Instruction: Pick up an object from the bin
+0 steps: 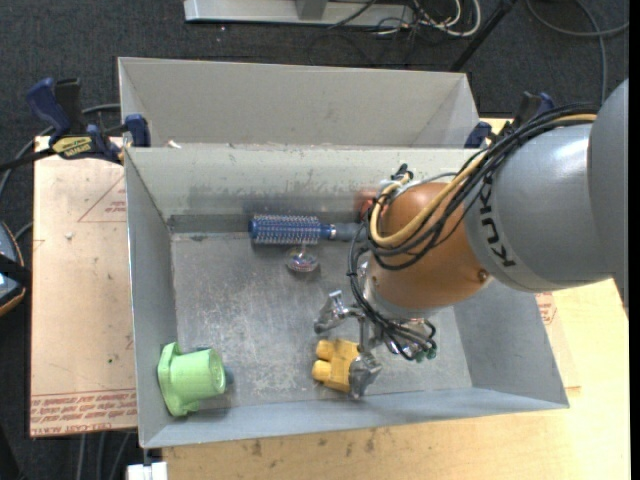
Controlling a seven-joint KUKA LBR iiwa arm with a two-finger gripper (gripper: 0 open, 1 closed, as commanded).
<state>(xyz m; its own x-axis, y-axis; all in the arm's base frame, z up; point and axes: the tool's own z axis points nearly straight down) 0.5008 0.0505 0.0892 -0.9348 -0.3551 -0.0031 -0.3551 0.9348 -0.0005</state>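
My gripper [346, 346] is low in the bin's front middle and stands open. One fingertip [328, 316] is behind a small yellow toy-like thing [334, 362], the other fingertip [363, 376] touches its right front end. The yellow thing lies on the bin floor between them, partly covered by the front finger. A small round pinkish-grey disc [302, 263] lies on the floor a little behind and left of the gripper.
A blue hairbrush [290, 230] with a dark handle lies along the back wall. A light green cup [190, 377] lies on its side in the front left corner. The arm's orange cover and cables hang over the bin's right half.
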